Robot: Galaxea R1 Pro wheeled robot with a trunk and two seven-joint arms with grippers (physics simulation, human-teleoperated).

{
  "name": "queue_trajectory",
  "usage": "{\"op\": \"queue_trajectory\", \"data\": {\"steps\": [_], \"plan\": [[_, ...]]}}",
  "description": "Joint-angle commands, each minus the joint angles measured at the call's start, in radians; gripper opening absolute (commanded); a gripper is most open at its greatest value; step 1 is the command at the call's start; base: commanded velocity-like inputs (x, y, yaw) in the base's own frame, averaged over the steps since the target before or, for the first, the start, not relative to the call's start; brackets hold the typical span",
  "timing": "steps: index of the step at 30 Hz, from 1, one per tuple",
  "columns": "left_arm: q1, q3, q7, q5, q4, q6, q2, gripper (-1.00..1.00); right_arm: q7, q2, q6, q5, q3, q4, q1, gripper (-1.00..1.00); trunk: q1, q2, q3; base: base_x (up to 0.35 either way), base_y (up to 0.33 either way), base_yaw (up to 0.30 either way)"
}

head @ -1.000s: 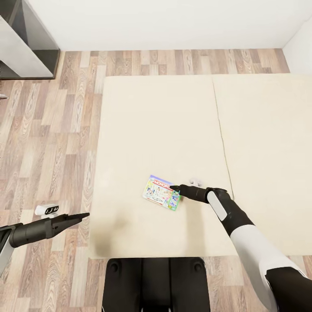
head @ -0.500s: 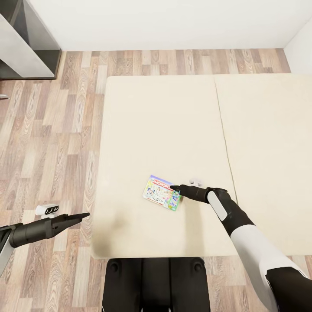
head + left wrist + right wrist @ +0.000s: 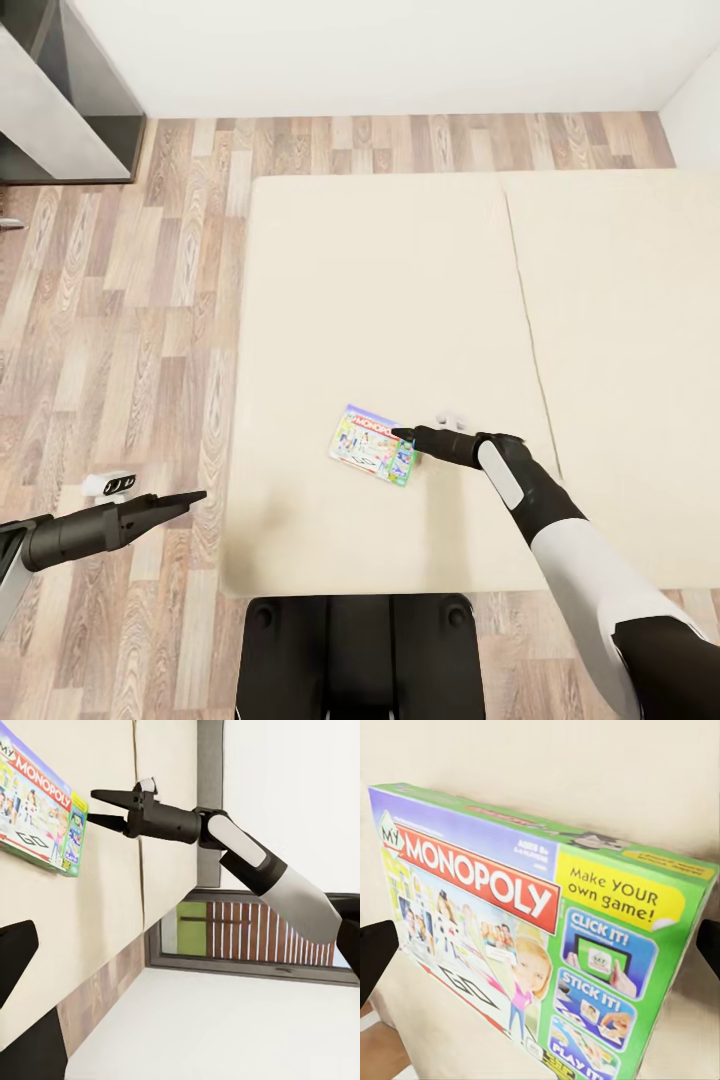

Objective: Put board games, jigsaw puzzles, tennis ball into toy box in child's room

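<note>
Pale green Monopoly board game (image 3: 373,458) lying flat on the bed (image 3: 400,300), near its front edge. Right hand (image 3: 403,437) spread, fingers either side of the box's near end, not yet clamped. Best pushed further on before closing, gripping across the short side. Left hand (image 3: 190,497) over the floor; spread or clenched hard to tell. Toy box and table out of sight.

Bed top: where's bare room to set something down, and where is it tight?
Most of the bed is bare: the near pad from the wall-side edge down to the board game, the strip between game and floor-side edge, and the far pad beyond the seam. Tight only at the game's edge, where the open right gripper sits. The left gripper hangs over floor.
</note>
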Motion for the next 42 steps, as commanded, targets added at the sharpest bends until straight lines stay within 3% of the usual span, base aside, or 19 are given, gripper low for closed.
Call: {"op": "queue_trajectory", "data": {"steps": [1,26,42], "plan": [[0.000,0.000,-0.004,0.000,0.000,0.011,0.000,1.00,0.001,-0.001,0.004,-0.002,0.002,-0.001,0.000,1.00,0.001,-0.002,-0.001,0.000,0.222,0.000],[0.000,0.000,-0.004,0.000,0.000,0.011,0.000,1.00,0.001,0.001,0.005,-0.002,0.002,-0.006,-0.002,1.00,0.001,-0.002,-0.001,0.000,0.218,0.000],[0.000,0.000,-0.004,0.000,0.000,0.011,0.000,1.00,0.002,-0.001,0.015,-0.003,0.002,-0.006,-0.002,1.00,0.001,-0.002,-0.001,0.000,0.076,0.000]]}}
